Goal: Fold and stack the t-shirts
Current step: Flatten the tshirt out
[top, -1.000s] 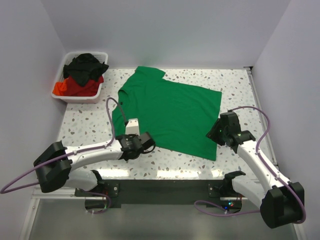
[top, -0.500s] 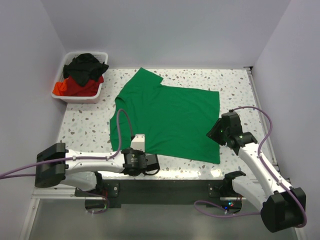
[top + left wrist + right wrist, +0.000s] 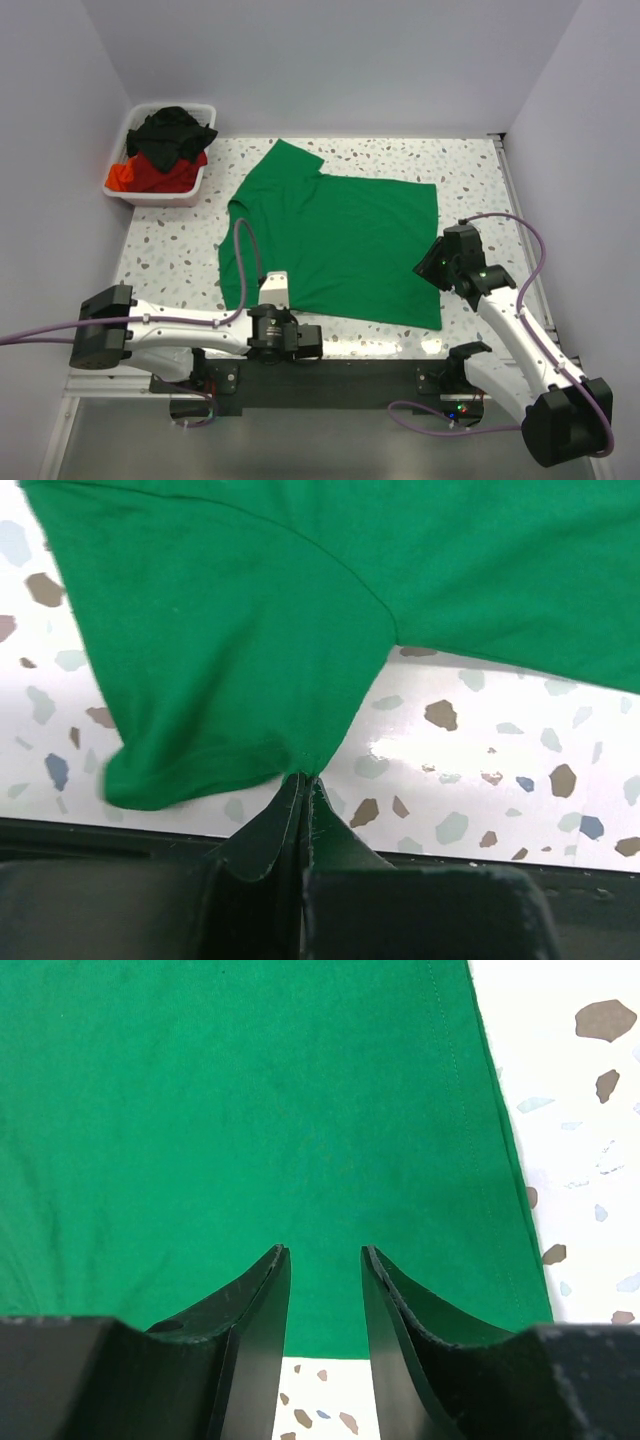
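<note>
The green shirt [image 3: 340,240] has been dragged nearer across the table [image 3: 165,255] by the left gripper [image 3: 303,780], clamped on its near-left corner. The right gripper [image 3: 325,1300] is held parted above the right hem. Flattening seems underway.

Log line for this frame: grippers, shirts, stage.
left gripper: shut on green t-shirt sleeve | right gripper: open over hem | bin: black shirt, red shirt | stage: no fold yet

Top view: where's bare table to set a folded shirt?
Free: table left of the green t-shirt, in front of the white bin, and the strip right of the shirt. Crowded: the near edge, where the left gripper pinches the shirt and the right gripper hangs open.
</note>
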